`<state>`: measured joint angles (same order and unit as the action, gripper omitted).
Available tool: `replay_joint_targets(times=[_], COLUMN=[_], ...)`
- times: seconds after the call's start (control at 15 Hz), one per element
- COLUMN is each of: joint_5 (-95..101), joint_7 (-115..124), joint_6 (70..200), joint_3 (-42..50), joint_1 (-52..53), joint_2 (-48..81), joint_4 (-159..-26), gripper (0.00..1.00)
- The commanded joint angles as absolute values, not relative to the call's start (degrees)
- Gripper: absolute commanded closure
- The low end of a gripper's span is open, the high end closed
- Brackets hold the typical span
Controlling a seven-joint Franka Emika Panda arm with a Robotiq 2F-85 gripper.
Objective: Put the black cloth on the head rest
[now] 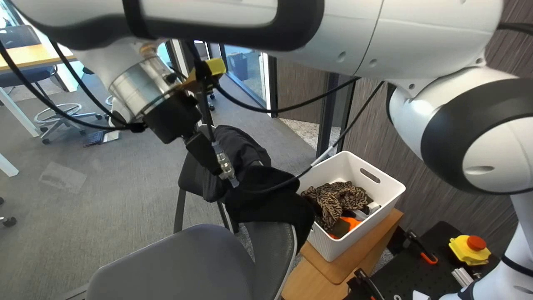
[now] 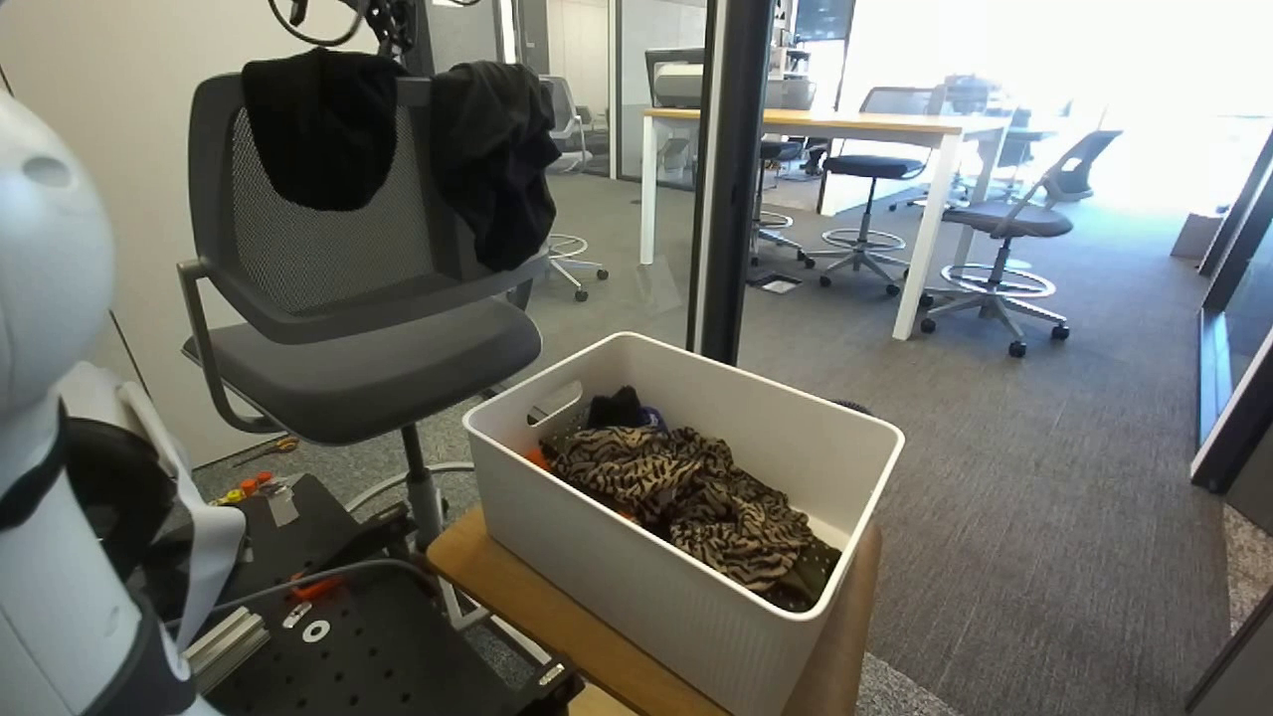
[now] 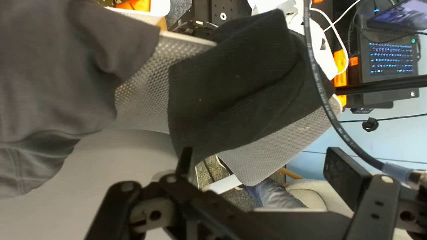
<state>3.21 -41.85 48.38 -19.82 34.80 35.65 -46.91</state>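
Observation:
The black cloth [image 1: 266,200] hangs limp over the head rest, the upper edge of the grey chair's backrest; both also show in an exterior view, the cloth [image 2: 320,134] beside a bare stretch of head rest [image 2: 413,92]. In the wrist view the cloth [image 3: 240,86] lies across the mesh back. My gripper [image 3: 263,165] is open, its fingers wide apart with nothing between them. In an exterior view the gripper [image 1: 214,166] is close above the chair back; the far finger is hidden. The left fingertip overlaps the cloth's edge in the wrist view; I cannot tell whether they touch.
A charcoal-grey garment [image 2: 492,159] hangs over the same chair back beside the cloth. A white bin [image 2: 686,597] with a mottled brown-and-tan cloth [image 2: 696,497] stands on a wooden stand. A cable [image 3: 317,76] loops near the gripper. A person's leg [image 3: 278,195] shows beyond the chair.

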Motion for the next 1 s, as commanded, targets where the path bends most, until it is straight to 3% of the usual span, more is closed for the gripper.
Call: replay_joint_targets(times=[0.0, 0.47, 0.93], joint_5=[3.3, -1.5, -4.3], joint_7=[-39.9, -33.9, -27.9], joint_6=[48.4, 50.9, 57.5], joint_3=[-18.8, -14.6, -6.8], joint_1=[33.1, 22.2, 12.6], joint_2=[27.8, 11.1, -3.2], joint_4=[-47.1, -53.4, -72.6], gripper=[0.0, 0.0, 0.0])
